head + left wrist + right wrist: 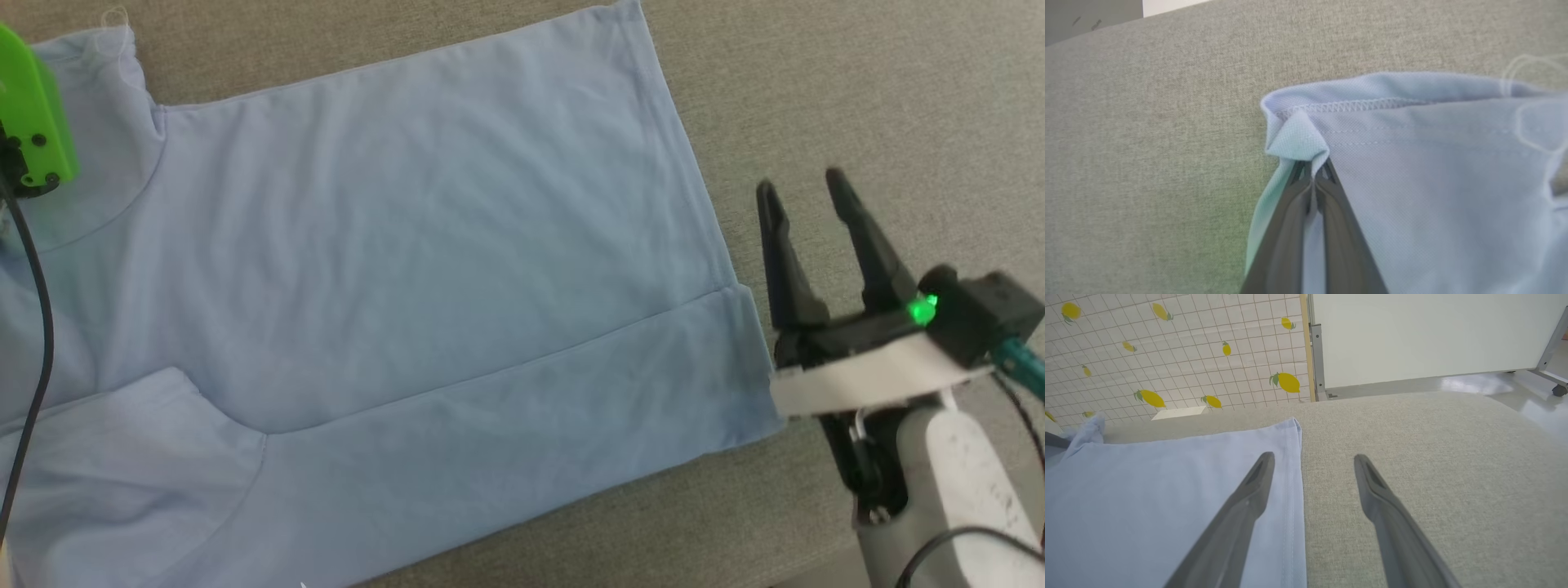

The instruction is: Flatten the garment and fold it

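The garment [408,245], a light blue knit shirt, lies spread on the grey fabric surface [857,90], with its near long edge turned over in a band [531,408]. In the left wrist view my left gripper [1312,169] is shut on a bunched corner of the garment [1433,183] by a stitched hem. That arm's green housing [33,114] sits at the shirt's far left end. My right gripper [802,186] stands open just off the garment's right hem, holding nothing. In the right wrist view the right gripper [1314,458] straddles the hem edge of the garment [1147,498].
A black cable [37,327] hangs from the left arm across the shirt's left part. Beyond the surface's far edge are a lemon-patterned tiled wall [1180,347], a white panel [1433,330] on a wheeled metal frame [1559,390], and shiny floor.
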{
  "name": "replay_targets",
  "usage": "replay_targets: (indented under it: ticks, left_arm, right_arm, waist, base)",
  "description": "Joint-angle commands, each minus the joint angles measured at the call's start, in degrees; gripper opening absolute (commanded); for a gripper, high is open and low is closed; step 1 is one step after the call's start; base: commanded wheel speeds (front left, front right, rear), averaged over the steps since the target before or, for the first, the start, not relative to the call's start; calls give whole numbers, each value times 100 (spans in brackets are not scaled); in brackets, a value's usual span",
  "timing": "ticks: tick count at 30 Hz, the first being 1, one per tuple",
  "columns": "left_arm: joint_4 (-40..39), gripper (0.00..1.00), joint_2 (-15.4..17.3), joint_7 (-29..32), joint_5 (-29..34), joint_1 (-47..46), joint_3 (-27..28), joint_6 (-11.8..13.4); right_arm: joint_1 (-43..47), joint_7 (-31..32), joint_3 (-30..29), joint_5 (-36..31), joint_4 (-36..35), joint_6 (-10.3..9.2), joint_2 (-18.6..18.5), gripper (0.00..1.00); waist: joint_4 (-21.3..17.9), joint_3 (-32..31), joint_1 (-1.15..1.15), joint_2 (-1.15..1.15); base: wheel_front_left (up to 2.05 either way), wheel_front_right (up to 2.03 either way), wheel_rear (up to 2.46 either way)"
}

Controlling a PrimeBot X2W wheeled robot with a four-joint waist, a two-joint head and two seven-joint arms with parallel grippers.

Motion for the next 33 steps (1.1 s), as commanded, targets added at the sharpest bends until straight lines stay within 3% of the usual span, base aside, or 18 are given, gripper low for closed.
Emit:
replay_targets:
  ticks: [1, 8, 18, 24, 25, 27, 28, 33]
  left_arm:
    - [-35, 0, 60, -31, 14, 145, -10, 15]
    - [-150, 0, 36, -96, -12, 63, -69, -69]
    - [-196, 0, -182, -231, 23, -313, -292, -218]
    - [-133, 0, -286, -361, -2, -408, -372, -307]
    - [-118, 0, -294, -379, -10, -410, -377, -316]
    - [-82, 0, -305, -412, -26, -407, -387, -336]
    - [-64, 0, -307, -433, -31, -404, -391, -344]
    - [2, 0, -347, -675, -49, -368, -396, -384]
  right_arm:
    - [-328, 47, 72, -39, -57, -9, -82, 100]
    - [-2002, 871, 493, 58, 597, -9, -340, 100]
    - [-4374, 3213, 582, 136, 3358, -9, -214, 100]
    - [-4908, 4474, 688, -53, 4240, -9, -218, 100]
    - [-4951, 4708, 716, -82, 4326, -9, -217, 47]
    - [-5035, 5138, 789, -171, 4412, -9, -232, 13]
    - [-5068, 5263, 804, -205, 4397, -9, -238, 0]
    - [-5012, 5235, 819, -283, 4132, -9, -262, 0]
  waist:
    - [9, 12, -1, 0]
    - [106, 98, -1, 0]
    - [488, 369, -1, 0]
    - [626, 456, -1, 0]
    - [635, 455, -1, 0]
    - [648, 444, -1, 0]
    - [653, 435, -1, 0]
    - [701, 343, -1, 0]
  base:
    - [0, 0, 0]
    - [0, 0, 0]
    - [0, 0, 0]
    - [0, 0, 0]
    - [0, 0, 0]
    - [0, 0, 0]
    - [0, 0, 0]
    - [0, 0, 0]
